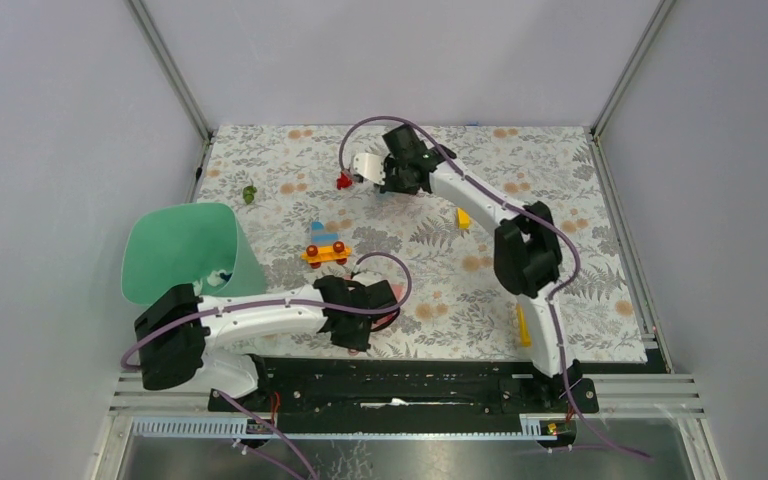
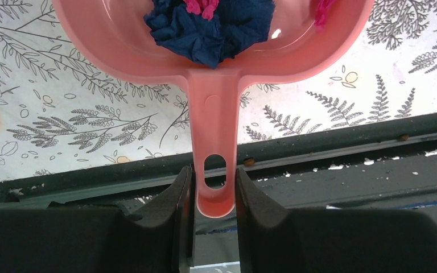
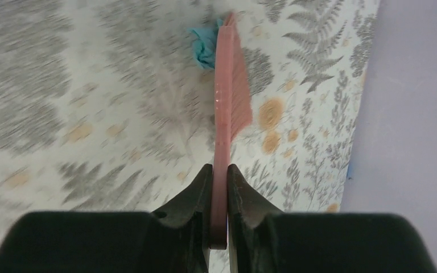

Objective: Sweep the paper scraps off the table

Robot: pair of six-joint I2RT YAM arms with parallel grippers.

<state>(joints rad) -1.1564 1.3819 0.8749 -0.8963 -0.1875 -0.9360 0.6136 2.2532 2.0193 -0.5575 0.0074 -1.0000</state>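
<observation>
My left gripper (image 2: 214, 170) is shut on the handle of the pink dustpan (image 2: 148, 51), near the table's front edge (image 1: 360, 310). In the pan lie a navy paper scrap (image 2: 210, 34) and magenta scraps (image 2: 200, 5). My right gripper (image 3: 220, 170) is shut on the pink brush (image 3: 225, 102), far across the table (image 1: 385, 172). A teal scrap (image 3: 203, 46) lies against the brush's far end. A red scrap (image 1: 343, 182) lies just left of the brush head (image 1: 365, 165). A green scrap (image 1: 249, 193) lies further left on the leaf-print table (image 1: 560, 180).
A green bin (image 1: 185, 250) stands at the left edge. A yellow toy car with red wheels (image 1: 325, 250) sits mid-table, a yellow block (image 1: 463, 218) and a yellow stick (image 1: 523, 325) to the right. The black rail (image 2: 347, 165) runs along the front. Walls enclose the table.
</observation>
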